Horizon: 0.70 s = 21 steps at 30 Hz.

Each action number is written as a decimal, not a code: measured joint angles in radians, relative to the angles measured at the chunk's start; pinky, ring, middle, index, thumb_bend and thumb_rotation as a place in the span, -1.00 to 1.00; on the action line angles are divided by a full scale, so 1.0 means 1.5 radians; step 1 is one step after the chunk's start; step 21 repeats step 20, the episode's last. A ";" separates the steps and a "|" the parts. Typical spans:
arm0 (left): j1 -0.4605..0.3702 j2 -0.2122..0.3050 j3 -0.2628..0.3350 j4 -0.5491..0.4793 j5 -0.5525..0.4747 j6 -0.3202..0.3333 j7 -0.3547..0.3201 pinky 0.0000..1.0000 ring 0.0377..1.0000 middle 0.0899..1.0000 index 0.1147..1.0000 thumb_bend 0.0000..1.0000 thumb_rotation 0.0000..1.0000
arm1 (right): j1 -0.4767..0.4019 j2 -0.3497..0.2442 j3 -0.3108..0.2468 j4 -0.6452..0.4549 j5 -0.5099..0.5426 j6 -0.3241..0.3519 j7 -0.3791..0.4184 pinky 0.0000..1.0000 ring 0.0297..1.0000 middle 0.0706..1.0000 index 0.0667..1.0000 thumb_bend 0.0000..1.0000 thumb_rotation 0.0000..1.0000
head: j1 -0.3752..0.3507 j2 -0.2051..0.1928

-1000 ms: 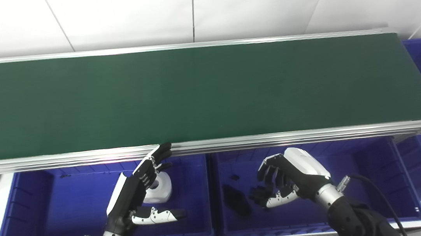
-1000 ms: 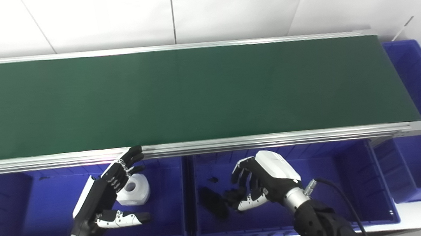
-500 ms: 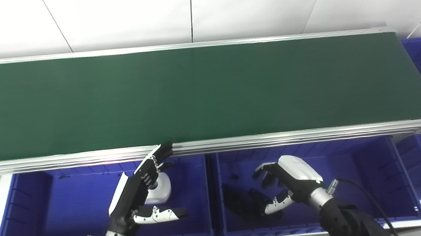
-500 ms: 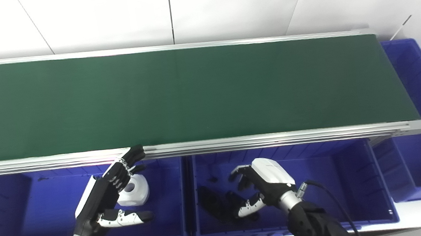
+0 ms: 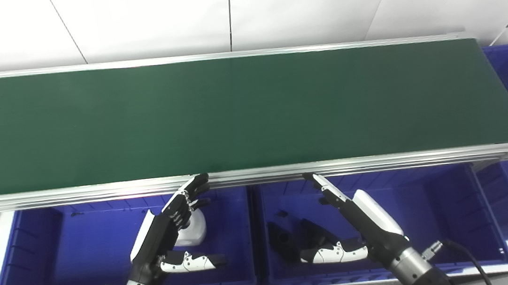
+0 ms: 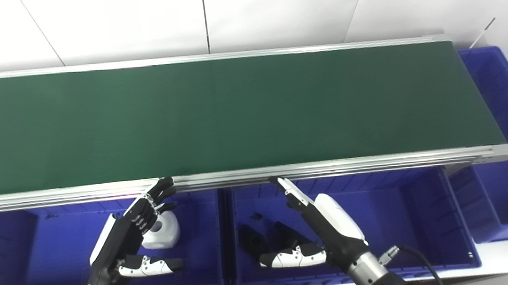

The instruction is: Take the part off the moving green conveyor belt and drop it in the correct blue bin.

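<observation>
Now my right hand [image 5: 371,224] shows fingers [image 5: 327,191] spread straight, holding nothing; left hand [image 5: 164,234] curled over and empty. Dark parts [image 5: 293,242] lie in the middle blue bin [image 5: 449,202], just beside my right thumb; a white part [image 5: 194,226] sits in the left bin [image 5: 57,248]. Conveyor belt [image 5: 232,111] carries nothing, so I judge this drop done, next part awaited.
</observation>
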 measured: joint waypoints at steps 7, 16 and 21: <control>0.014 -0.001 0.004 0.012 0.002 -0.001 -0.001 0.67 0.80 0.85 0.72 0.70 -0.53 | 0.022 0.030 0.024 0.042 -0.025 -0.049 -0.019 0.81 0.96 1.00 1.00 0.66 -0.01 | 0.017 -0.034; 0.023 -0.001 0.008 0.020 0.006 -0.001 -0.012 0.75 0.86 0.86 0.70 0.72 -0.47 | 0.029 0.049 0.010 0.081 -0.024 -0.088 -0.057 0.84 0.84 0.99 1.00 0.64 -0.11 | 0.021 -0.056; 0.025 -0.001 0.011 0.022 0.007 -0.001 -0.018 0.74 0.85 0.85 0.70 0.72 -0.48 | 0.032 0.050 0.008 0.087 -0.017 -0.099 -0.061 0.86 0.85 0.99 1.00 0.63 -0.13 | 0.017 -0.056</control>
